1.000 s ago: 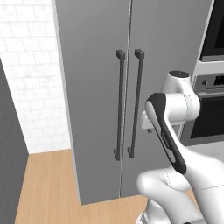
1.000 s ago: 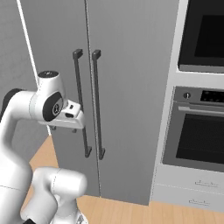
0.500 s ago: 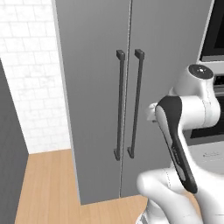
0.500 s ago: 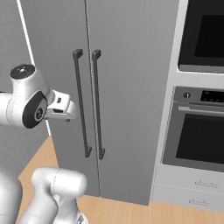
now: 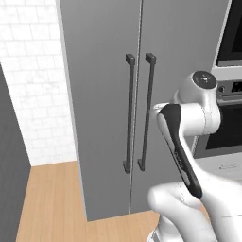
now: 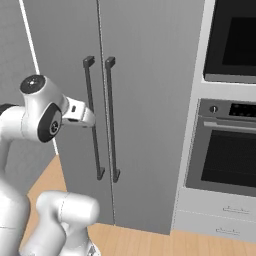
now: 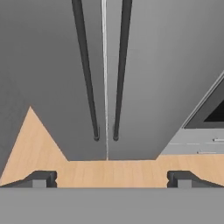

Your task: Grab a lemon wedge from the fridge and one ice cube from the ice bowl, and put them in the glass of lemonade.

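Directly ahead of the arm stood the fridge [image 5: 108,94], a tall grey double-door unit with both doors shut and only a thin seam between them. Two long dark vertical bar handles [image 5: 128,113] ran side by side along that seam, one on each door, and in the hand view they stretched from the top edge down toward the wooden floor [image 7: 109,168]. The gripper [image 7: 109,178] was wide open and held nothing; its two dark fingertips [image 7: 41,178] rose far apart at the bottom of the hand view, aimed at the lower ends of the handles and the strip of floor in front of the fridge, clear of both doors. In the right base view the hand reached forward beside the left handle, at about its mid-height, though contact could not be judged there. To the right of the fridge was a built-in oven [image 6: 230,155] with a dark glass door, and pale drawers [image 6: 215,222] sat below it. A white tiled wall [image 5: 33,80] lay to the left of the fridge.
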